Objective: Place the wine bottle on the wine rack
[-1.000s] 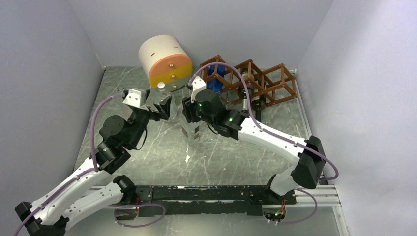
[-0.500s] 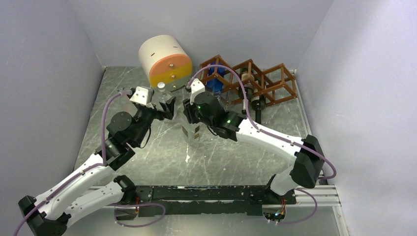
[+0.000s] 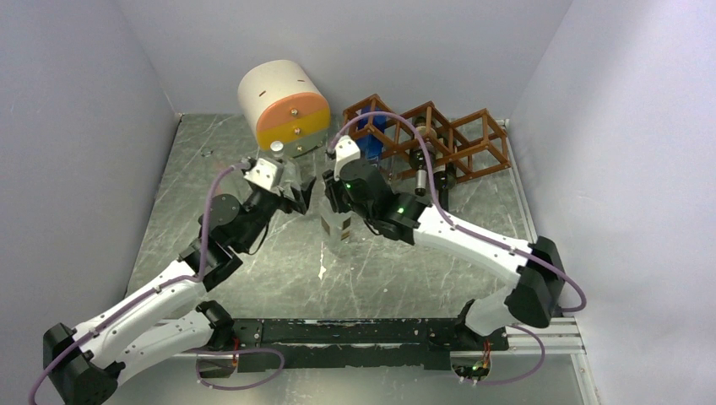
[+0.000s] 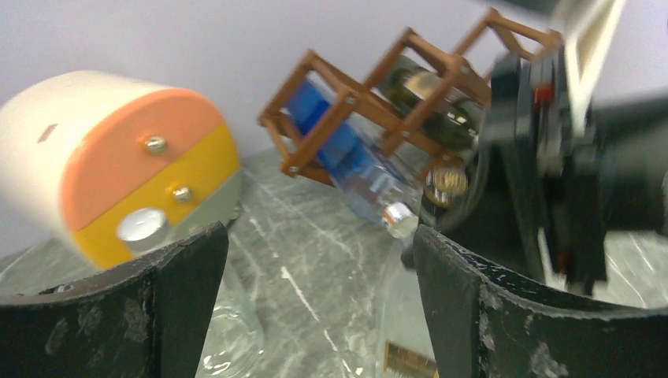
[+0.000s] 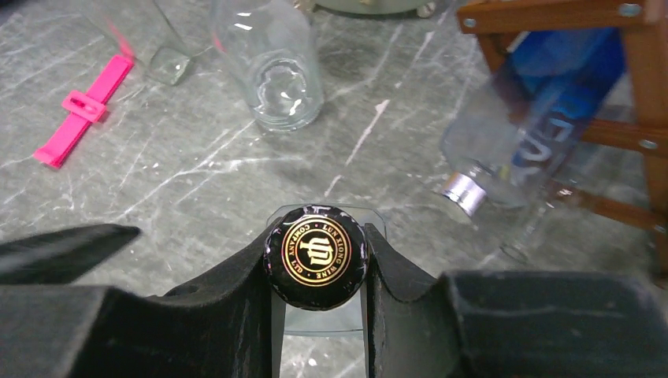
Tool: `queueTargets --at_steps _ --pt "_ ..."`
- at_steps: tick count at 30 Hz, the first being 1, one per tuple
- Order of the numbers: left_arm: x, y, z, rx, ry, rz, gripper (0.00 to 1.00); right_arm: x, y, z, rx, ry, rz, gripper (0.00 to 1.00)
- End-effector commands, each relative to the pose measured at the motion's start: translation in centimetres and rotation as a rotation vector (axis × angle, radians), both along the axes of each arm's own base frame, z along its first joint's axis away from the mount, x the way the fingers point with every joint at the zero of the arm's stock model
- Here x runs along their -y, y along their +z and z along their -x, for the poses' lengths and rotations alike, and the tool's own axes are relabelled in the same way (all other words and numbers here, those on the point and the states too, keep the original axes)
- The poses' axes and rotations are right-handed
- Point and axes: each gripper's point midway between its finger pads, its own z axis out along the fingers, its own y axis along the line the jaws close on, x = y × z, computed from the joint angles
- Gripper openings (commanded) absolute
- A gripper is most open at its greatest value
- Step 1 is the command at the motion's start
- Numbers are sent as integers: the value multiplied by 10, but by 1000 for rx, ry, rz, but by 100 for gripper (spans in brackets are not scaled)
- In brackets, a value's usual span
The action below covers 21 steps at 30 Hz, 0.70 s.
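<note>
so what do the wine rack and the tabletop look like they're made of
Wine rack: probably wood, reddish-brown stained slats joined with visible screws.
Tabletop: looks like grey marble or a marble-print sheet, white veins, slight sheen.

On my grey veined bench (image 3: 422, 253) stand the wine rack (image 3: 439, 135), a round drawer unit (image 3: 283, 101), a clear bottle (image 5: 272, 67) and the wine bottle (image 5: 317, 252); a pink strip (image 5: 83, 110) lies flat.

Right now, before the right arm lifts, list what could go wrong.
1. The right claw grips the wine bottle only at its cap; it could swing or slip when lifted.
2. The left claw hangs open close beside it and could be bumped.
3. Wine rack cells already hold three bottles; aiming there would collide.
</note>
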Motion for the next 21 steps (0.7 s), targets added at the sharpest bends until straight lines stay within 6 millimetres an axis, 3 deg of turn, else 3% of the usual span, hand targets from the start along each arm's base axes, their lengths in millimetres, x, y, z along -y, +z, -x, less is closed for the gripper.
queueTargets --at_steps 1,5,10,21 --pt "38 5 27 138 -260 -34 92 38 95 1 172 -121 -213 0" --pt "60 -16 37 155 -397 -96 92 70 115 11 206 -192 -271 0" --pt "84 -43 41 122 -517 -136 93 93 137 25 240 -210 -370 0" --pt "121 -84 53 8 -749 -218 97 97 161 41 259 -152 -458 0"
